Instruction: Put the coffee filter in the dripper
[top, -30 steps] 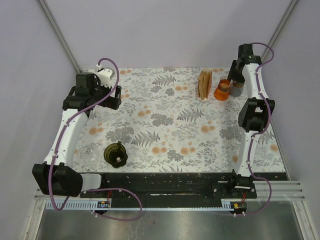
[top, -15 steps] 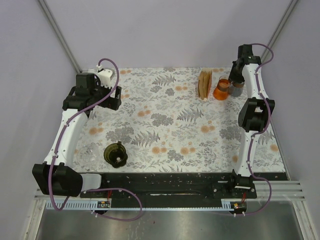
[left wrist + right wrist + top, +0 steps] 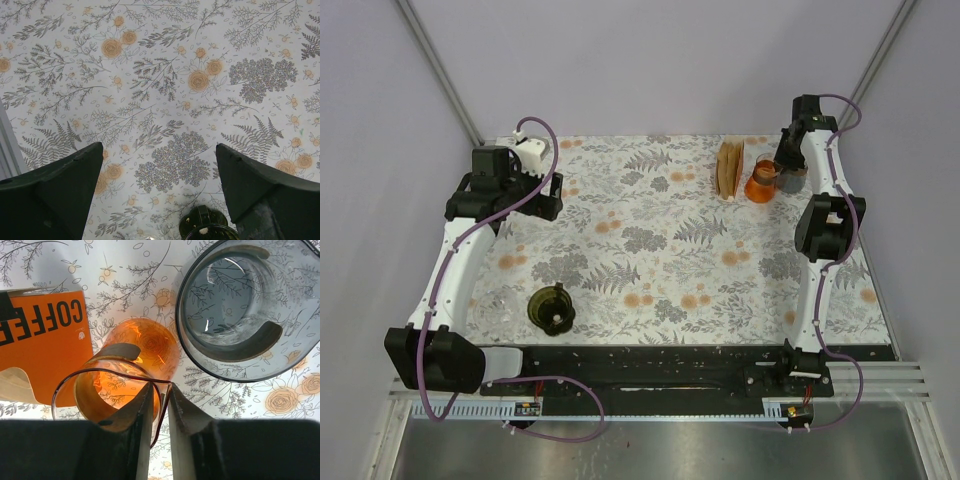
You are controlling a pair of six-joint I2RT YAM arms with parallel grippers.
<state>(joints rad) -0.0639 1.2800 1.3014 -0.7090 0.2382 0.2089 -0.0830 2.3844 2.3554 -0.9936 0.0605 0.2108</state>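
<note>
The orange see-through dripper (image 3: 761, 182) stands at the far right of the table, next to the pack of brown coffee filters (image 3: 729, 170). My right gripper (image 3: 784, 165) is shut on the dripper's rim (image 3: 107, 377), one finger inside and one outside. The right wrist view shows the orange filter box (image 3: 42, 337) lettered "COFFEE" to the left, with beige filters (image 3: 17, 385) sticking out. My left gripper (image 3: 542, 195) is open and empty over the bare floral cloth at the far left, with its fingers (image 3: 55, 190) wide apart.
A grey glass cup (image 3: 247, 310) stands close to the right of the orange dripper (image 3: 794, 180). A dark green round vessel (image 3: 552, 307) stands near the front left, with a clear glass item (image 3: 498, 304) beside it. The floral cloth (image 3: 660, 250) covers the table.
My right gripper has moved a little left and down onto the orange dripper's rim, and the dripper has shifted slightly left. The left arm has not moved.
</note>
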